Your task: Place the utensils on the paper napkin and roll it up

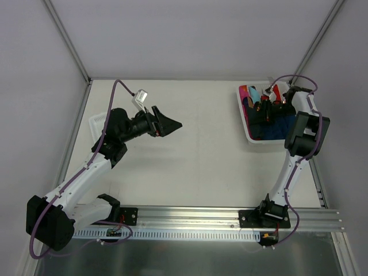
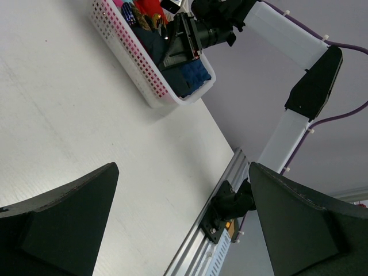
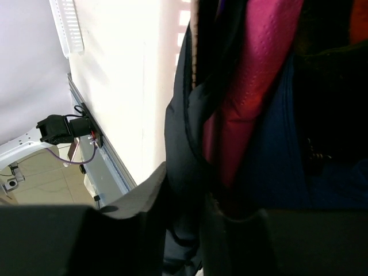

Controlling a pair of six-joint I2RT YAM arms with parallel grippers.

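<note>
- Left gripper [image 1: 171, 123] hung open, empty, over counter's [image 1: 201, 167] left side.
- Right gripper [image 1: 270, 107] sat deep in far-right-corner basket [image 1: 244, 122]; could not tell its closure.
- Risk: crowding could drag pink napkin [image 3: 259, 86] out with dark napkin [image 3: 184, 144].

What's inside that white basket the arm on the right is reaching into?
A pink napkin, a red napkin, blue napkins and a near-black napkin. The right gripper sits among them, hiding the middle of the basket; anything underneath is covered.
</note>
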